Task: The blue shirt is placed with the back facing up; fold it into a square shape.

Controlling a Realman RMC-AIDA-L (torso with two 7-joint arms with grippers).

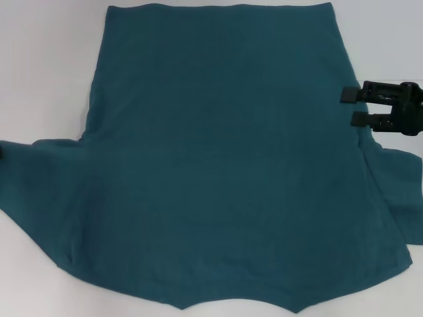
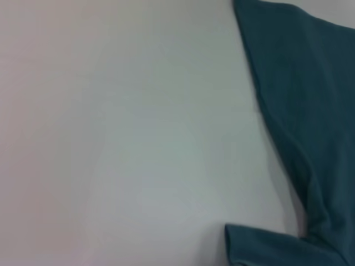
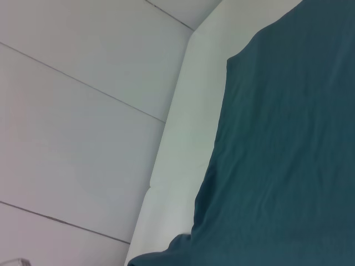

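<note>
White table is taking up the whole head view, plain and matte. In the right wrist view the white table edge is running beside a pale tiled floor with thin dark grout lines.

No containers showing anywhere.

Blue shirt is lying flat and spread out across the middle of the table, plain side up, no print showing. Left sleeve is fanning out toward the left edge of the head view and running off it. Straight hem is sitting at the far side; near edge is sitting just above the bottom of the view. Fabric is looking mostly smooth, faint creases only.

Left gripper is not showing in any view; the left wrist view is looking down on bare table with the shirt's side edge and sleeve at one side.

Right gripper is hovering at the shirt's right side edge, its two black fingers spread apart and pointing inward at the cloth, nothing between them. Right sleeve is lying just below it.

Open table is lying to the far left and far right of the shirt body.
</note>
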